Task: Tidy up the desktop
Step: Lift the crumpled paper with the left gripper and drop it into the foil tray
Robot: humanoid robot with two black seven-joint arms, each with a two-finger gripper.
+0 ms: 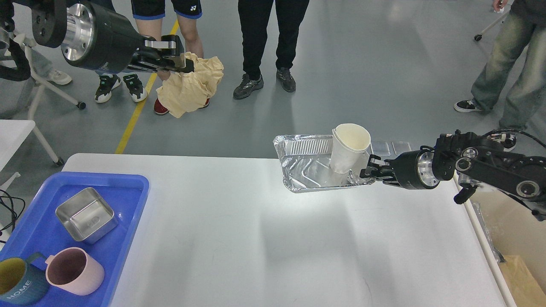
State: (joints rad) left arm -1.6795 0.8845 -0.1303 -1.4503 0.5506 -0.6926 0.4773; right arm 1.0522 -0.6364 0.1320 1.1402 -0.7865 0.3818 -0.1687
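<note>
The desktop (273,238) fills the lower middle of the view, white, slightly glossy, with rounded corners and soft shadows across it. At its left end a blue tray (128,221) holds a steel box (86,214), a pink mug (74,271) and a dark mug (19,285) marked HOME. Beyond the desktop's far edge lies a grey floor with a yellow line (143,96); several people (268,42) stand there, seen from the waist down, and another person (509,64) stands off the far right corner. A chair leg (36,85) on castors shows past the far left corner.

The left gripper (183,65) is raised high above the floor beyond the desktop's far left, its jaws closed on a crumpled tan paper (192,85) that hangs below them. The right gripper (366,170) is at the desktop's far right edge, jaws pinched on the rim of a foil tray (305,166), which is held over the far edge. A paper cup (349,147) stands tilted inside the foil tray, next to that gripper.
</note>
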